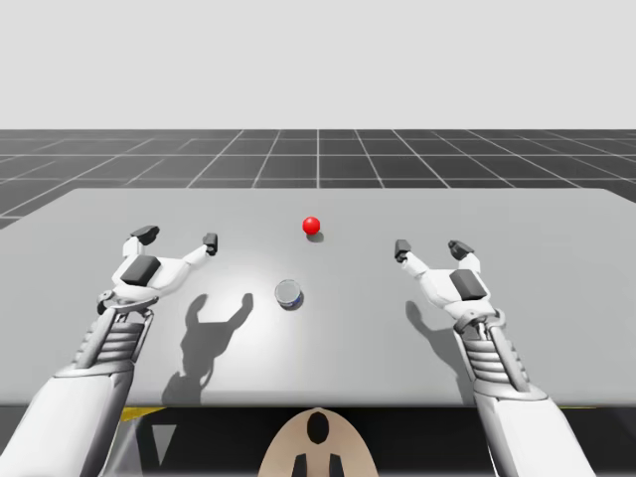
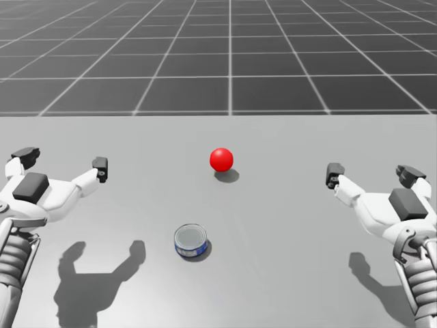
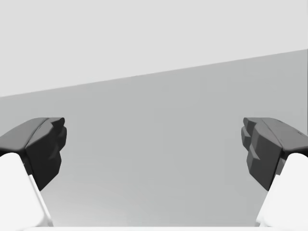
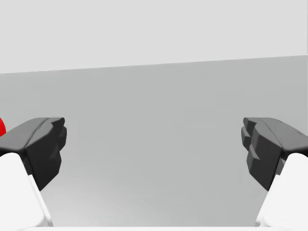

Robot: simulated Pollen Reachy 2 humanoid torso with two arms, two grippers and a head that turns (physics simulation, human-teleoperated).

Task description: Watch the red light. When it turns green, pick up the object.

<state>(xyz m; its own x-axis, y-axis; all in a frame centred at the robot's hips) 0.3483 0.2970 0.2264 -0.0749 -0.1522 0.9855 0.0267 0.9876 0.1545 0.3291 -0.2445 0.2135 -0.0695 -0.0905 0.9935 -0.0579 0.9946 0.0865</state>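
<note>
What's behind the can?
The red light sits farther back on the table, apart from the short blue can, slightly toward my right. Bare tabletop lies between them. The can's wall hides the strip just behind it.

Grey table [image 1: 556, 298] — dark gridded floor [image 1: 318, 159] behind.

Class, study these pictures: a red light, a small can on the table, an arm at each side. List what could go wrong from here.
1. The light is red: reaching now would jump the signal.
2. The can is low and round; the open left jaws or right jaws, closing off-centre, might shove it across the table.
3. The light sits just beyond the can, so overreaching could knock it.
</note>
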